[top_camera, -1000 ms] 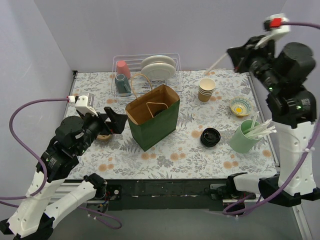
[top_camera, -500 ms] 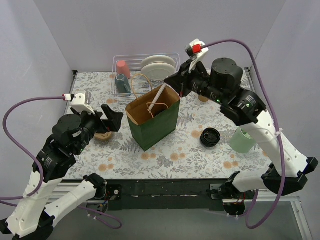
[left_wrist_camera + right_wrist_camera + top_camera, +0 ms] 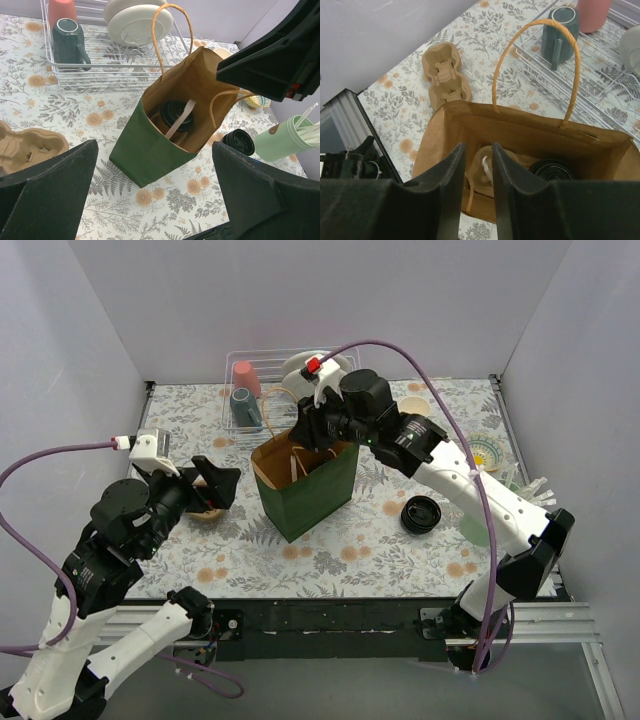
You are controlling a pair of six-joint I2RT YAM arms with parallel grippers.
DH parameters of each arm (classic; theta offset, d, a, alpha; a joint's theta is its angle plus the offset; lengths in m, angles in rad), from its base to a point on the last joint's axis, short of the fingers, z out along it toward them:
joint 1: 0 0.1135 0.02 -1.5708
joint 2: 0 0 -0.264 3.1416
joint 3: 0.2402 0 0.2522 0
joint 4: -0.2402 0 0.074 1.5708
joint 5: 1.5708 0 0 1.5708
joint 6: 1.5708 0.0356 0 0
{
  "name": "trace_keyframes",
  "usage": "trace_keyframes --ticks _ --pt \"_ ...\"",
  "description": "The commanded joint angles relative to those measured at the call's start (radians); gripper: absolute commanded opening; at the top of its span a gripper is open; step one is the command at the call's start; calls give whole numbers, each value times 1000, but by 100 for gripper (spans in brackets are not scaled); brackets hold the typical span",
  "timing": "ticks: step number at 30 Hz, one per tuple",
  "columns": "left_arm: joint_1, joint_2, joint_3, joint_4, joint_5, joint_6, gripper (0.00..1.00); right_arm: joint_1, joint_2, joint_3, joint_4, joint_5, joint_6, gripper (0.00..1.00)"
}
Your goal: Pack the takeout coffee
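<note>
My right gripper (image 3: 475, 187) hangs over the open bag (image 3: 160, 145), fingers (image 3: 447, 190) nearly together w/ only a thin gap, nothing between them that I can see. Takeout coffee (image 3: 175, 114) sits inside the bag right below it, black lid up, a white stick (image 3: 181, 117) leaning across it. Left gripper (image 3: 150, 185) is spread wide, empty, near side of bag; cup carrier (image 3: 30, 146) just to its left.
</note>
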Motion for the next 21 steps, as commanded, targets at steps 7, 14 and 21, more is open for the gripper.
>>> trace_keyframes --ticks 7,14,21 --pt "1 -10 -17 148 146 64 98 -20 -40 176 -221 164 2 50" --pt "1 29 -14 230 229 64 98 -20 -122 213 -428 304 41 98" --pt "1 86 -3 256 260 -34 98 -20 -276 98 -434 347 141 99"
